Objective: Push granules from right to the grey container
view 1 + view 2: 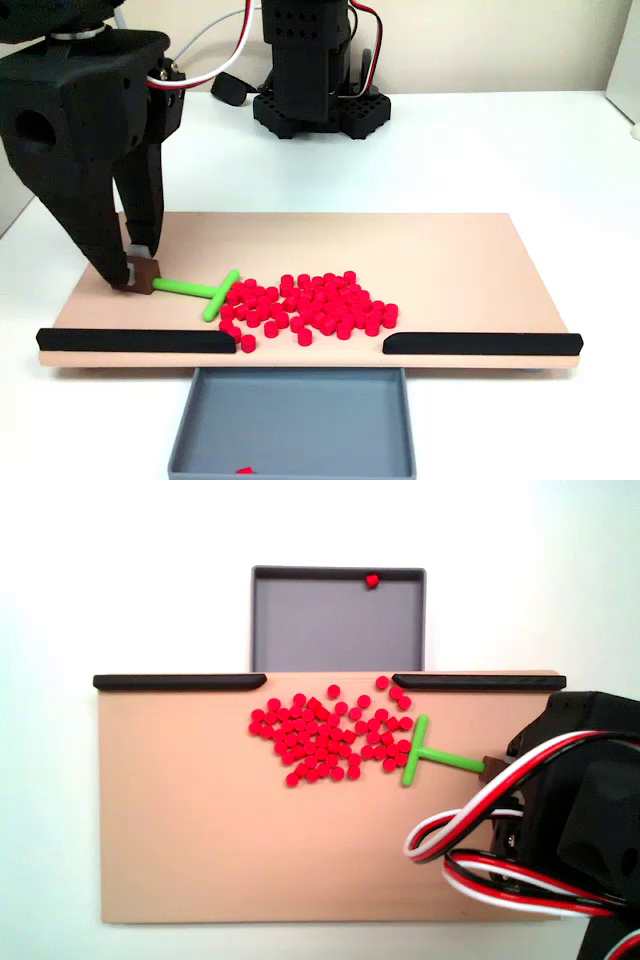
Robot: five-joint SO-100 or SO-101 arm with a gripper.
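On the beige board (450,260), the granules (310,302) lie bunched just behind the gap between the two black strips (135,340), some touching the crossbar of the green T-shaped stick (205,291). The grey container (290,420) sits beyond that gap at the near edge in the front fixed view, holding one stray pellet.

The likely trouble, as I judge it: the crossbar is narrow against so wide a heap, so a straight sideways shove would spill pellets round both ends or pile them against a strip rather than through the opening. A tilted stick could also ride over them.

At the left of that view the gripper (140,272) reaches steeply down, fingertips touching the board, jaws pinching a small brown block on the stick's handle end.
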